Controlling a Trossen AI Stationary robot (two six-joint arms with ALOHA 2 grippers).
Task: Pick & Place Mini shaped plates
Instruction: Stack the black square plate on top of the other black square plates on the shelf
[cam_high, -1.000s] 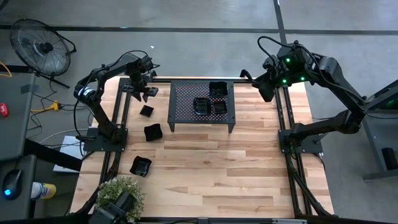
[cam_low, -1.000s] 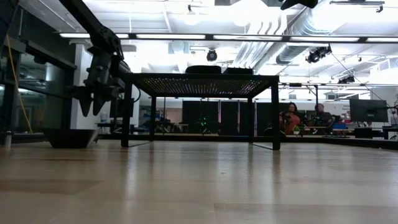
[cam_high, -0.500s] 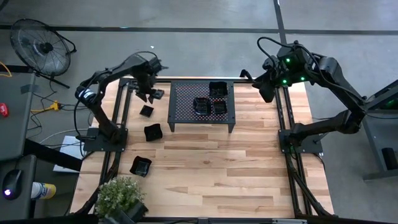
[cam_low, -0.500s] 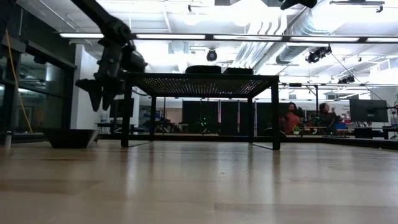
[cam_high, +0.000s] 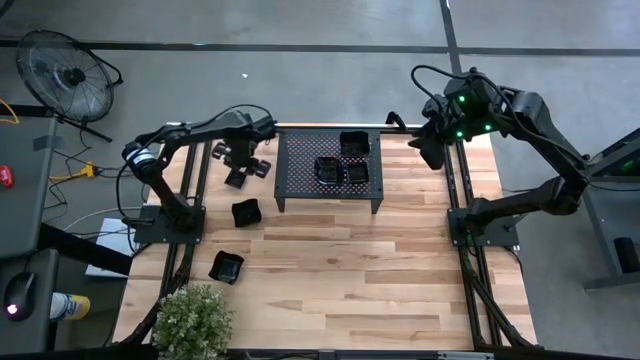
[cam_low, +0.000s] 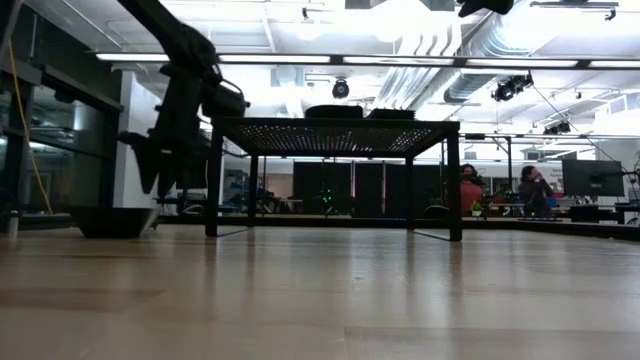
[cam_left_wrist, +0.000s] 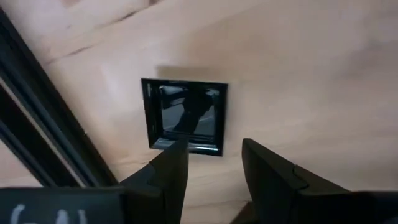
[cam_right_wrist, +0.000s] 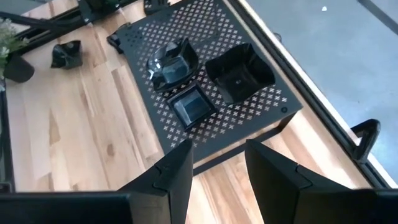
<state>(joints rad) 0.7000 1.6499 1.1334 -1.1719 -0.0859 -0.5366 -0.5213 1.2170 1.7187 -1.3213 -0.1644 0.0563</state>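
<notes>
My left gripper (cam_high: 246, 162) (cam_left_wrist: 214, 149) points down, open, just above a small square black plate (cam_left_wrist: 185, 115) that lies flat on the wood by the rack's left side. It touches nothing I can see. Two more mini plates (cam_high: 245, 212) (cam_high: 226, 266) rest on the table farther toward the near left. On the perforated black rack (cam_high: 300, 190) sit three plates (cam_right_wrist: 239, 73) (cam_right_wrist: 172, 62) (cam_right_wrist: 191, 106). Raised over the table's far right corner, my right gripper (cam_high: 430, 150) (cam_right_wrist: 217, 158) is open and holds nothing.
The rack stands on legs (cam_low: 214, 180) at the table's far middle. Black frame rails (cam_high: 195, 190) (cam_high: 462, 190) run along the left and right sides. A potted plant (cam_high: 192, 318) sits at the near left corner. Bare wood (cam_high: 350, 270) fills the near half.
My left gripper has travelled from the far left corner toward the rack and the near edge, turning a little, and now hangs over the square plate. Its fingers stay equally open. The rack has slid slightly toward the table's right.
</notes>
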